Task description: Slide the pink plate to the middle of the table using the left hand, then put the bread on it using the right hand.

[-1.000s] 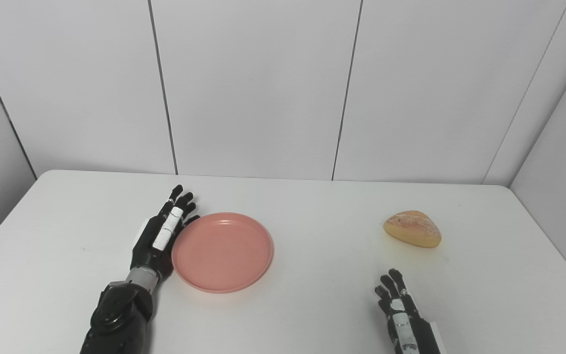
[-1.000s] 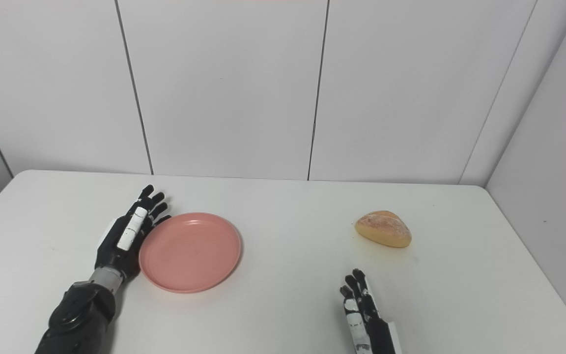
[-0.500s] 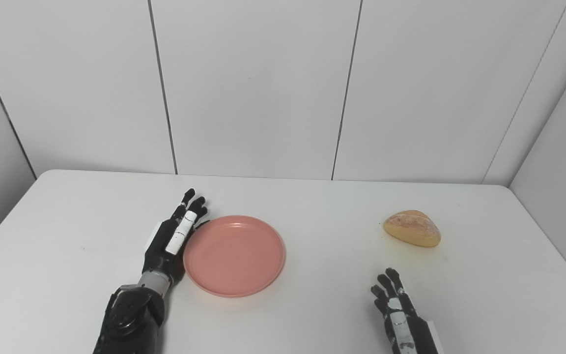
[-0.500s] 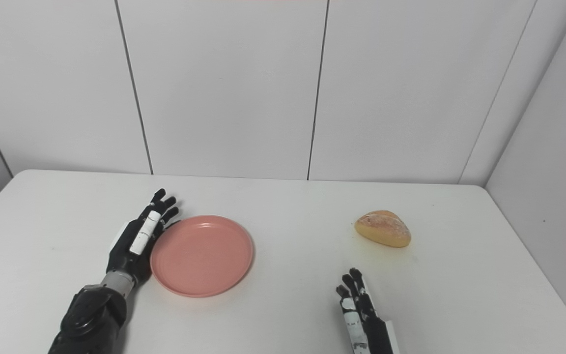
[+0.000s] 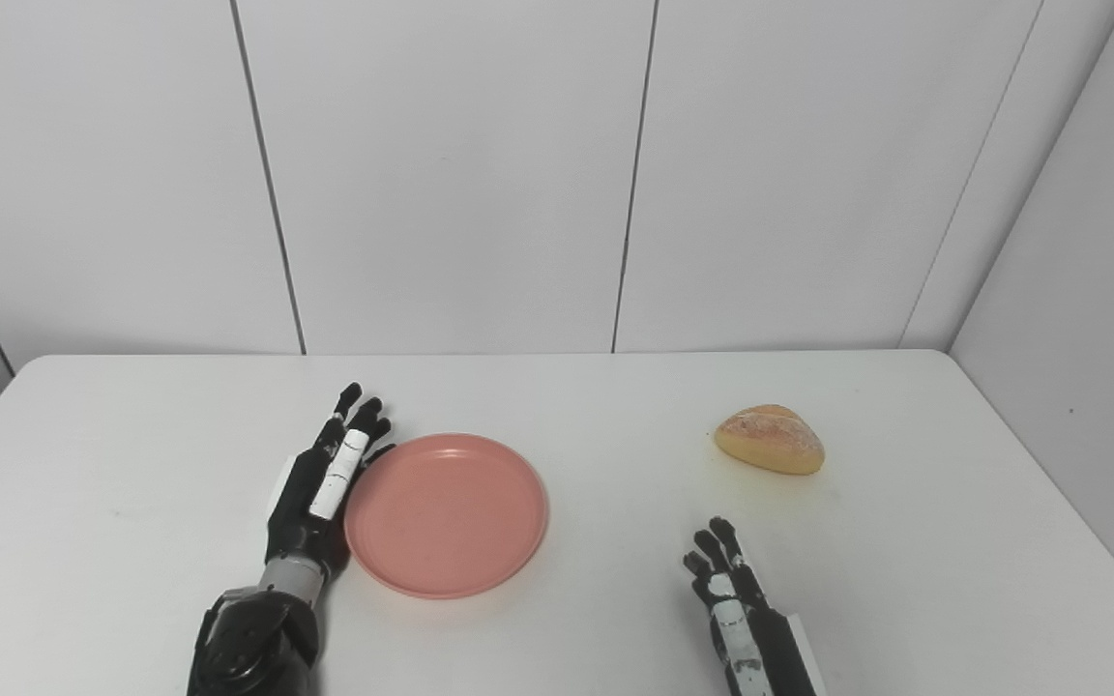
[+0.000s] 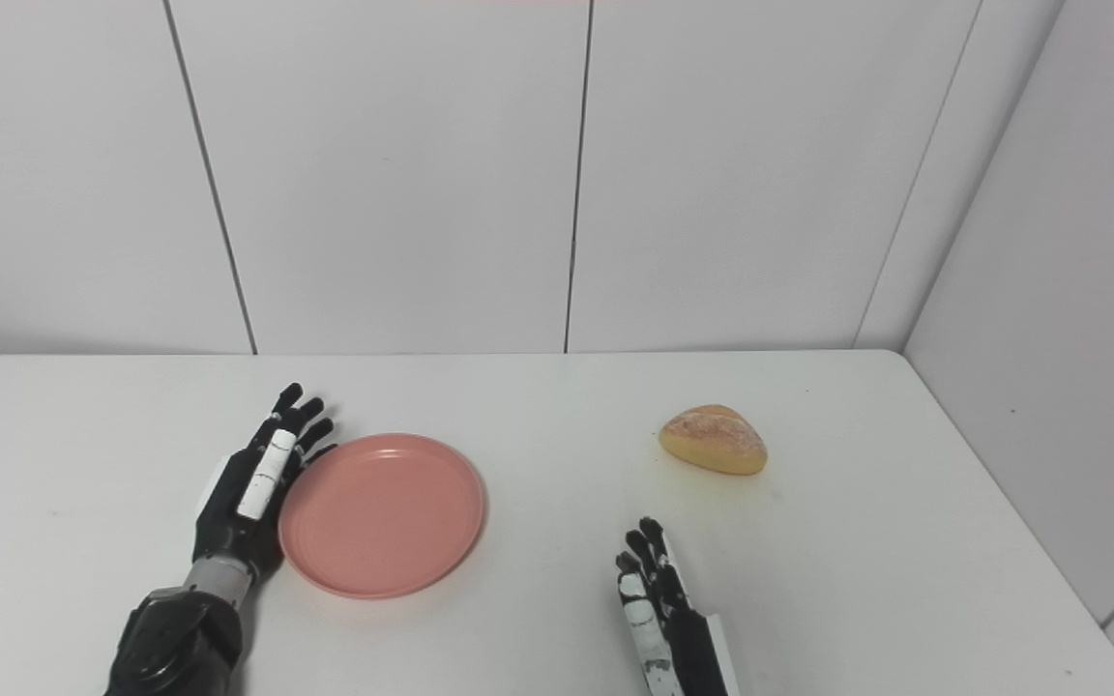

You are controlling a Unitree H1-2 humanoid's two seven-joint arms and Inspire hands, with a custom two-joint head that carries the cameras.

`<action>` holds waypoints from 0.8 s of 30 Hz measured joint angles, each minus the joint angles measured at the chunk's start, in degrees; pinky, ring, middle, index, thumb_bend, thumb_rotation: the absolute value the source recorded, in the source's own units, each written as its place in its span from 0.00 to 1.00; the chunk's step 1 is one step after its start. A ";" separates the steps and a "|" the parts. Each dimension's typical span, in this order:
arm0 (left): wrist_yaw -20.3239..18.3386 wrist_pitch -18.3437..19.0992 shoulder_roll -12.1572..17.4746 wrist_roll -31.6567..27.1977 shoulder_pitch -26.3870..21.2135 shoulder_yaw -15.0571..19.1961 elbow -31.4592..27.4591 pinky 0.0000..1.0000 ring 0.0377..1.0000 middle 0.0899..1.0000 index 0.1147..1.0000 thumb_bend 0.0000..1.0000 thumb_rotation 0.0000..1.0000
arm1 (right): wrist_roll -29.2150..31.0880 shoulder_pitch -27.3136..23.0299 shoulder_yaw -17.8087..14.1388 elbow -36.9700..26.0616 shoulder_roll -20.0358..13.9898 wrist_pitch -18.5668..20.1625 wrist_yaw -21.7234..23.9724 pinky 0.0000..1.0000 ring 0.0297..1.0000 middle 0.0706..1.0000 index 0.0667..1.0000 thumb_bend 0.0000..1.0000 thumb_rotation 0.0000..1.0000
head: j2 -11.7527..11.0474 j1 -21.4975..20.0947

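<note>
Since a second ago the whole view has swung a little to the right, so the wall seams and the counter's corners sit differently in the picture; against the bread, though, the pink plate point(image 5: 446, 514) has crept rightward, pushed along by the left hand point(image 5: 320, 483). That hand lies flat on its edge against the plate's left rim, palm facing the plate, its fingers point(image 5: 352, 425) stretched out straight and close together, pointing away from the robot and slightly to the right; they grip nothing and only press sideways on the rim. Its forearm comes up from the bottom left, nearly in line with the hand. Now the plate lies flat on the white counter point(image 5: 131, 464), left of the middle. Far to the right and nearer the back wall sits the bread point(image 5: 770, 440), a golden rounded roll, well apart from the plate and from both hands. Near the bottom edge, the right hand point(image 5: 726, 585) rests low in front of the bread, also edge-up, its fingers point(image 6: 649, 546) extended and slightly fanned, holding nothing, with its wrist running out of the picture.
</note>
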 measured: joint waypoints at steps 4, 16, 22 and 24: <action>0.64 -0.02 -0.52 0.13 0.56 -0.32 -0.94 0.84 0.91 0.93 0.93 0.85 0.68 | 0.03 0.00 0.26 0.01 0.17 0.00 0.01 0.98 0.93 0.95 0.97 0.83 0.85 | 0.00 -0.62; 0.72 -1.04 -1.29 1.07 0.99 -1.32 -0.99 0.82 0.91 0.95 0.95 0.84 0.70 | -0.51 -0.20 0.46 0.24 0.28 0.00 -0.15 0.95 0.91 0.93 0.97 0.78 0.83 | -0.26 -2.11; 0.69 -2.53 -1.57 1.07 0.97 -1.31 0.00 0.83 0.91 0.94 0.95 0.85 0.69 | -4.42 -0.36 0.61 1.04 0.23 -1.04 -1.48 0.86 0.82 0.84 0.91 0.76 0.75 | -0.79 -2.46; 0.54 -2.98 -1.60 1.05 0.97 -1.31 0.25 0.83 0.91 0.94 0.95 0.84 0.69 | -6.02 -0.44 0.66 1.05 0.17 -1.23 -1.92 0.82 0.78 0.81 0.89 0.77 0.72 | -0.62 -2.72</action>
